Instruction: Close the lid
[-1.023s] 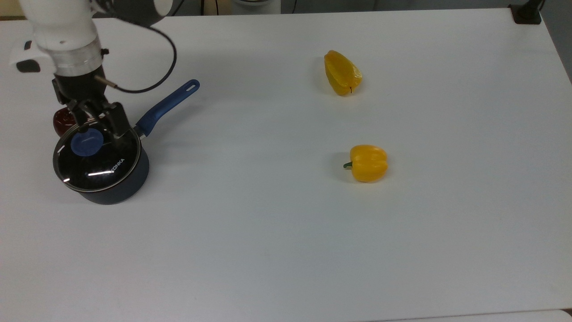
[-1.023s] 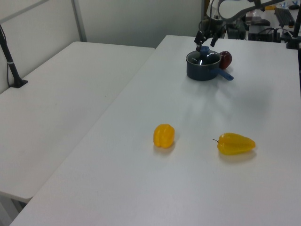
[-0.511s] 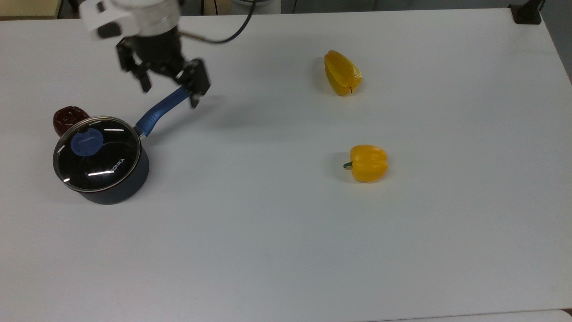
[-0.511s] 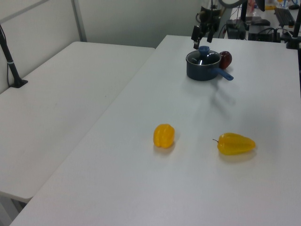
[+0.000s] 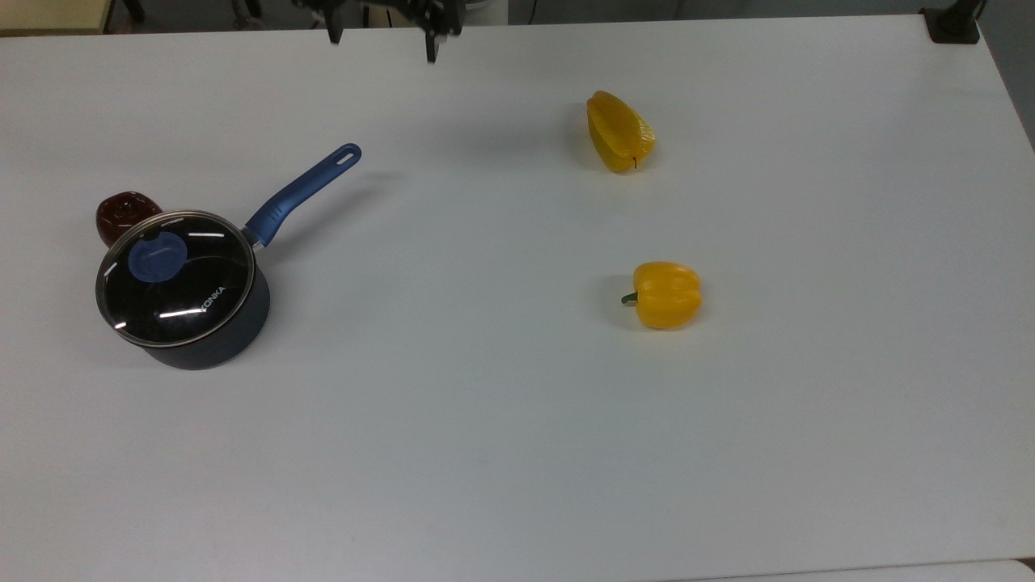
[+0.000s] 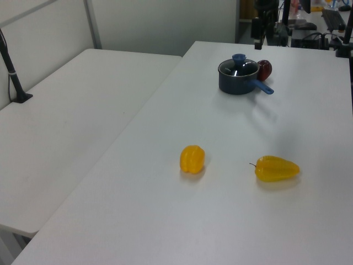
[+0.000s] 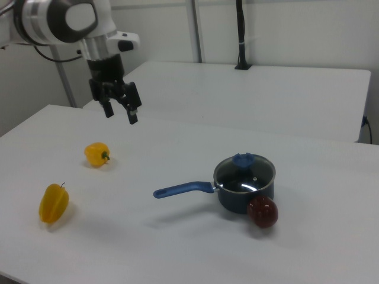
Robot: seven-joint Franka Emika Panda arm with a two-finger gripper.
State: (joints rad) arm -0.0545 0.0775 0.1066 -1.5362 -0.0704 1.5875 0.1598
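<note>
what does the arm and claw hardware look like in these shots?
In the right view the arm is glossy white with rounded links, a dark round joint cap and a silver metallic ring at the wrist. Below it sits a black claw with a boxy body and two slim black fingers. A white flange block with a dark spot sticks out beside the wrist.

Bright, even overhead light — white table near washed out in top view. Soft faint shadows hug objects. White streak glare on lid, toward 6 o'clock of its knob. Focus mildly soft — left view grainier at far end.
</note>
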